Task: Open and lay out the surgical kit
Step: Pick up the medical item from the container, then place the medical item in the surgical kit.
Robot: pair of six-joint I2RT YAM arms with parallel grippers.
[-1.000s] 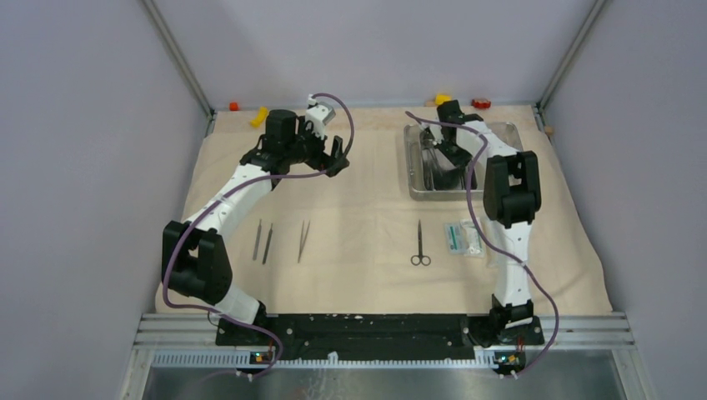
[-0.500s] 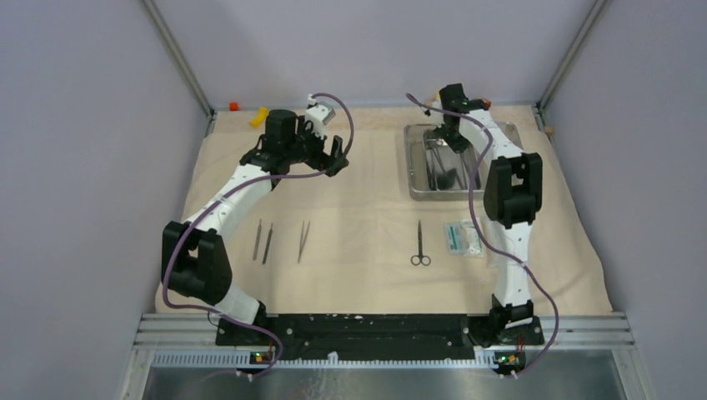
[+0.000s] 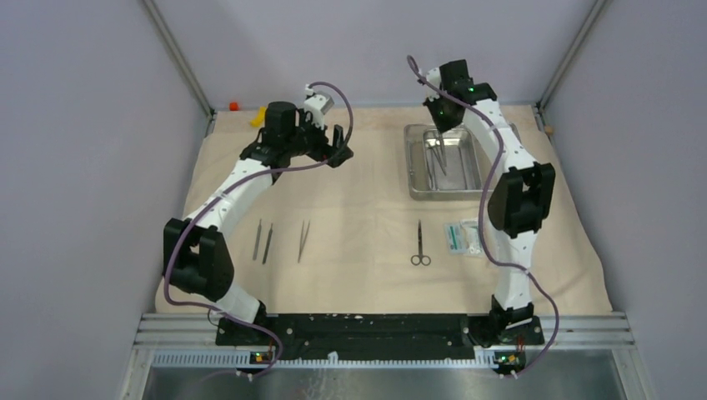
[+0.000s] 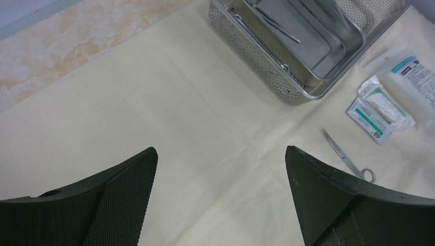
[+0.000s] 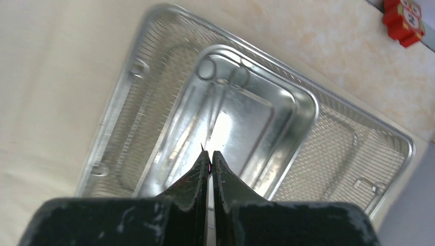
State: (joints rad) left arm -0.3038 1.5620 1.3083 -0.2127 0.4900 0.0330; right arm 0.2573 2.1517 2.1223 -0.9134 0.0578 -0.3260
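beige cloth (image 3: 367, 208) lies flat, left gripper (image 4: 220, 149) wide, right gripper (image 5: 208, 156) pinching light, slippery forceps (image 5: 213, 110) by the tip, maybe wobbly.

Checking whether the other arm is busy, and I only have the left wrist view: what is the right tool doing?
Observer: The right tool hangs above the steel tray, shut on the tip of a ring-handled instrument.
Operator: What is laid out on the left side? I only see the tray, scissors and packets.
Observer: A thin instrument, a second thin instrument and tweezers lie side by side on the cloth.
Operator: Any clutter out of my frame?
Observer: A yellow block and a red block sit at the far left corner of the workspace.
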